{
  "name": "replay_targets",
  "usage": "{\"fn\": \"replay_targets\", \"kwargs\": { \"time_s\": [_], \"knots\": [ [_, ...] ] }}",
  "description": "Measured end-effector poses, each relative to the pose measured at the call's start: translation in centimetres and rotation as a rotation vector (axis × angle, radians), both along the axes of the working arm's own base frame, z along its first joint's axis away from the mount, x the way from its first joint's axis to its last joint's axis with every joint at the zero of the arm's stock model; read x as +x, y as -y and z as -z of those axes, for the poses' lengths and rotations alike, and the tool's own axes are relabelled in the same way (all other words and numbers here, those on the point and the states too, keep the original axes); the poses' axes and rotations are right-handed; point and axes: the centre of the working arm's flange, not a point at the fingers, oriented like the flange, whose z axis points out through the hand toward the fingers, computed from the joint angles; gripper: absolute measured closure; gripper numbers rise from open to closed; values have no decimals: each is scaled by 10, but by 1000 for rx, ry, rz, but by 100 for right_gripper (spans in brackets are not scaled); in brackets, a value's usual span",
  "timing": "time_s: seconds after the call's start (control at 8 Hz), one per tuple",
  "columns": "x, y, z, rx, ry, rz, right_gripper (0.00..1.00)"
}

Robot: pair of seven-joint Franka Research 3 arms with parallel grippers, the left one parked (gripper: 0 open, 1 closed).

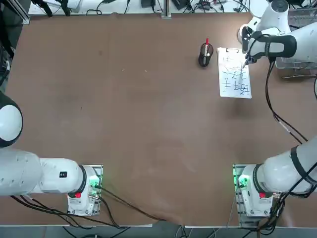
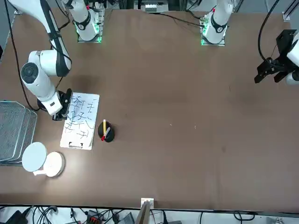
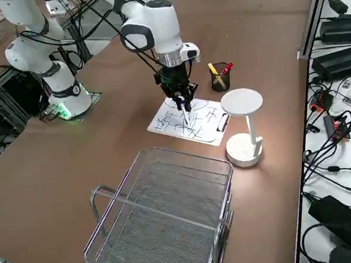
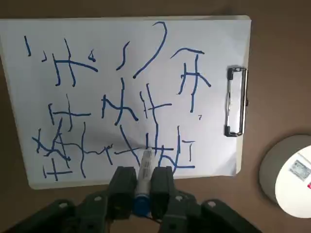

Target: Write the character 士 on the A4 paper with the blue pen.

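The A4 paper [image 1: 229,54] lies on a clipboard at the table's far right, covered with blue strokes [image 4: 214,58]. A metal clip [image 4: 236,102] holds one short edge. My right gripper [image 4: 143,172] is shut on the blue pen [image 4: 144,167], which stands between the fingers with its tip down on the sheet near one long edge. In the right side view the gripper [image 3: 182,100] hangs straight over the paper [image 3: 206,125], with the pen [image 3: 186,115] pointing down at it. The front view shows the gripper [image 2: 65,105] at the sheet's [image 2: 79,135] edge.
A black pen cup [image 1: 206,54] holding a red-topped pen stands just left of the paper. A white round-headed lamp [image 3: 243,128] stands beside the clip end. A wire basket [image 3: 165,213] sits nearer the table's right edge. Brown table [image 1: 148,124] stretches wide to the left.
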Motion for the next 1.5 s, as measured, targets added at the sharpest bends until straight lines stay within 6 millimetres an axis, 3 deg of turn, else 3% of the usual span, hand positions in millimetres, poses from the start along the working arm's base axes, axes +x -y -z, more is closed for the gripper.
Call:
{"fn": "replay_targets", "kwargs": {
  "time_s": [0.75,1.12,1.5],
  "knots": [
    [2,-2,-4,1,9,-5,79],
    [18,-5,-31,-4,42,-10,79],
    [35,-2,-74,43,56,67,79]
  ]
}}
